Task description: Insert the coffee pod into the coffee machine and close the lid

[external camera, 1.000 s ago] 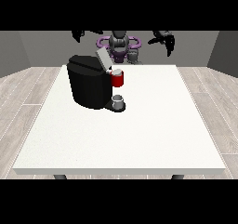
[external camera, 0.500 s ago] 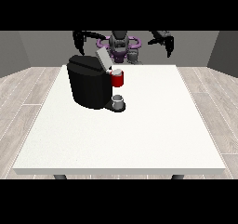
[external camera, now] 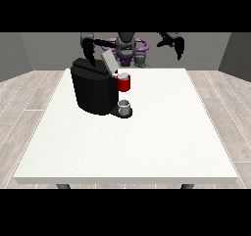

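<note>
- Coffee machine (external camera: 95, 90): I see it standing on the white table (external camera: 147, 142), lid (external camera: 109, 61) tilted open.
- Coffee pod (external camera: 124, 76): seated atop the machine's red head.
- Hand at the view's left (external camera: 90, 51): above the machine; finger state I cannot tell.
- Hand at the view's right (external camera: 175, 43): raised, well apart; likewise unclear.

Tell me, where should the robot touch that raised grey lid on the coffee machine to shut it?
Probably the lid's raised free end, coming from above and behind. It slants up from a hinge near the red pod holder, so pushing the high end swings it down. The hand at the view's left hangs nearest, fingers pointing down.
</note>
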### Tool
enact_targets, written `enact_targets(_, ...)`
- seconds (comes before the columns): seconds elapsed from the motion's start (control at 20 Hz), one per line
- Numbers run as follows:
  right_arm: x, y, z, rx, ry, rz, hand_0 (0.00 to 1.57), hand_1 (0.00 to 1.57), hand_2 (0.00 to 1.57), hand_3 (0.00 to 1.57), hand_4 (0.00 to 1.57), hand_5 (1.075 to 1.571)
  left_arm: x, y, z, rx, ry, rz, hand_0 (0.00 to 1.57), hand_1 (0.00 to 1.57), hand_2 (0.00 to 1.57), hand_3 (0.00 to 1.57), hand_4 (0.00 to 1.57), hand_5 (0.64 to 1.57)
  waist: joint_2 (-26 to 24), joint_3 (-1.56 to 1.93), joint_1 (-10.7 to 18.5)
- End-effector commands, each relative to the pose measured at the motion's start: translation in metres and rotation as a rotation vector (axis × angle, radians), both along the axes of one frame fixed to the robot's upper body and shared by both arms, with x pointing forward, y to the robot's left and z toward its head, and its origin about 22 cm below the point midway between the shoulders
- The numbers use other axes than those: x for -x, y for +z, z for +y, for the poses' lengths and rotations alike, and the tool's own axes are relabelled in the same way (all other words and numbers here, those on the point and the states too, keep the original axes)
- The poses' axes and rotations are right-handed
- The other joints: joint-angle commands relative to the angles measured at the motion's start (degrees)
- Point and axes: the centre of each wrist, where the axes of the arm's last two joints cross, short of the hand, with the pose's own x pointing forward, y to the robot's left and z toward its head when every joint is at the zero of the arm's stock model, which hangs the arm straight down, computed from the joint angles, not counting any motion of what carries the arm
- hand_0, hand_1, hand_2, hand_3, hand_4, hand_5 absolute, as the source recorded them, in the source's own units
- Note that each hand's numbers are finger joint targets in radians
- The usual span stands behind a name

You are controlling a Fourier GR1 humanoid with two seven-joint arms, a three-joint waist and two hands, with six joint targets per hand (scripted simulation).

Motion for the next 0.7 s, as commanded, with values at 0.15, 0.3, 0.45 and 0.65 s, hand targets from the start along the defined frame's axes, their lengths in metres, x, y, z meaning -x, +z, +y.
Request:
enact_targets(0.15,-0.007,-0.005,0.019,0.034,0.075,-0.031,0.0,0.0,0.0,0.0,0.0,1.571,0.012,0.011,0.011,-0.044,0.039,-0.054,0.0,0.0,0.0,0.0,0.32,1.571,2.5,0.0,-0.9)
enact_targets(0.3,-0.016,0.01,0.038,0.042,0.082,-0.04,0.0,0.0,0.0,0.0,0.0,1.571,0.007,0.014,0.017,-0.053,0.057,-0.037,0.0,0.0,0.0,0.0,0.3,1.571,3.9,-0.01,-1.1)
enact_targets(0.45,-0.022,0.019,0.034,0.035,0.08,-0.076,0.0,0.0,0.0,0.0,0.08,1.571,0.006,0.024,0.023,-0.052,0.065,-0.061,0.0,0.0,0.0,0.0,0.36,1.571,4.5,0.0,-0.7)
enact_targets(0.65,-0.021,0.01,0.022,0.064,0.114,-0.08,0.0,0.0,0.0,0.0,0.16,1.571,0.012,0.023,-0.005,-0.035,0.064,-0.021,0.0,0.0,0.0,0.0,0.36,1.571,4.3,0.01,-1.0)
